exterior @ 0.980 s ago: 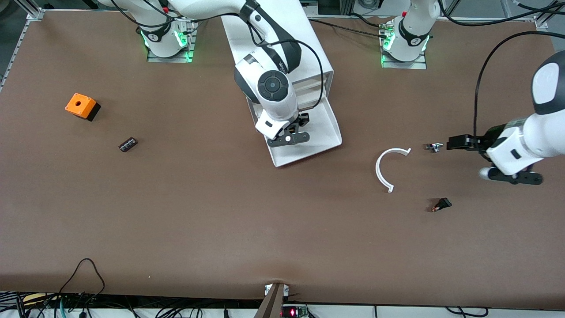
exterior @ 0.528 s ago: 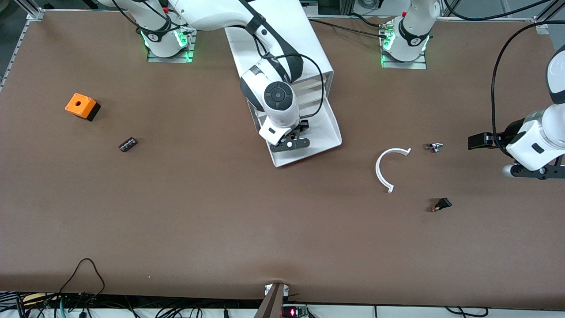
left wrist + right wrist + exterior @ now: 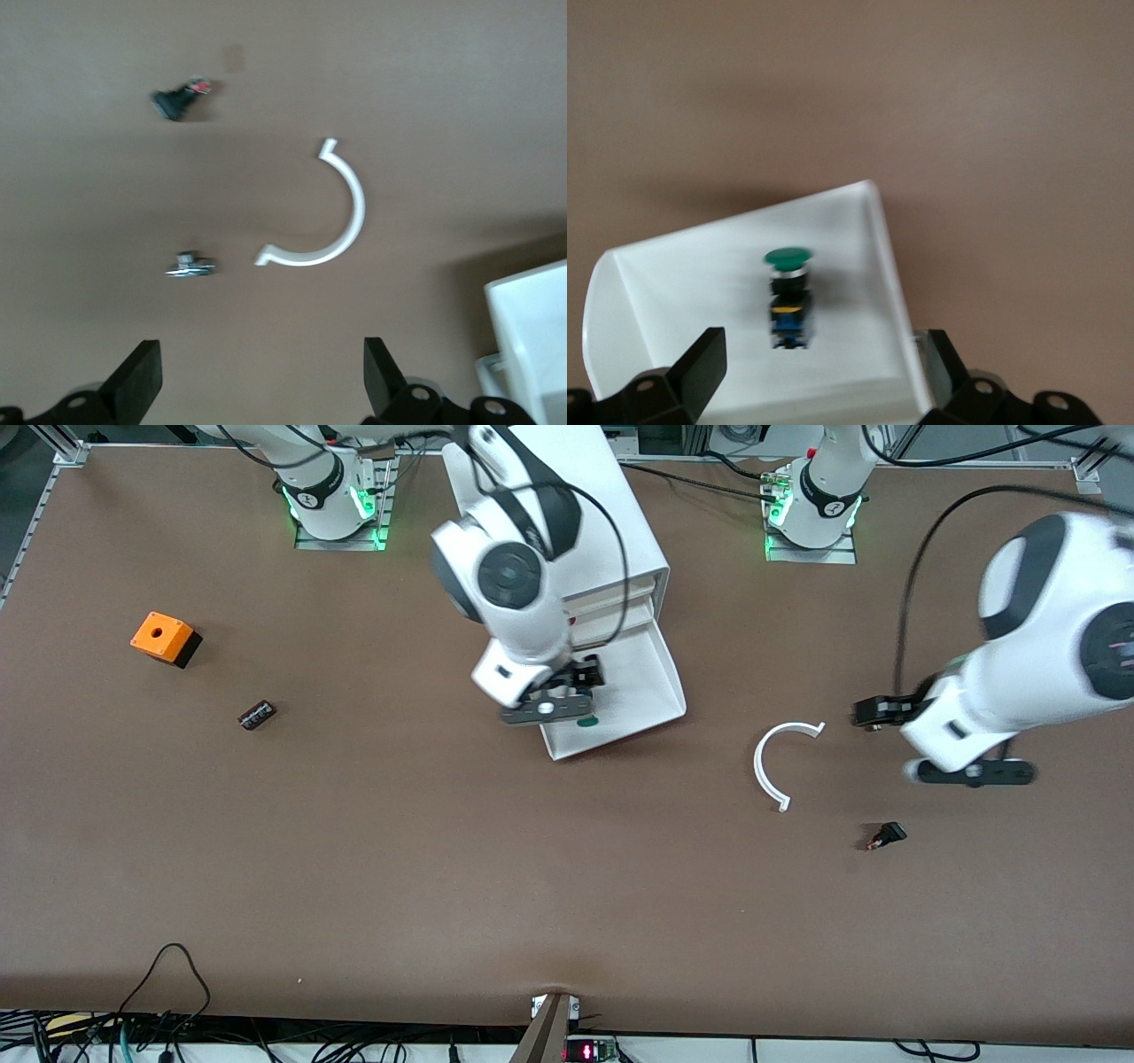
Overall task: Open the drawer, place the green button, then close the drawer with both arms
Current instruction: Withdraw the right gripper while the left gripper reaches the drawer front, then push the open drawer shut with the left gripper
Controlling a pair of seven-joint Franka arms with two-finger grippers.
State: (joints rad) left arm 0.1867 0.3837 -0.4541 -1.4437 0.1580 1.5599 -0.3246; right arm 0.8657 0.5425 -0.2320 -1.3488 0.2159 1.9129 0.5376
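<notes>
button [image 3: 788, 297] | lies in open drawer [image 3: 656, 682] | no readable markings

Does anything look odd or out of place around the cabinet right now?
Nothing damaged or spilled. The drawer stands pulled out of the cabinet, with the button lying on its side inside.

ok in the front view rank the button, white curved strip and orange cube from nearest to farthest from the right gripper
1. button, in the open drawer just under the right gripper.
2. white curved strip, toward the left arm's end of the table.
3. orange cube, toward the right arm's end.
</notes>
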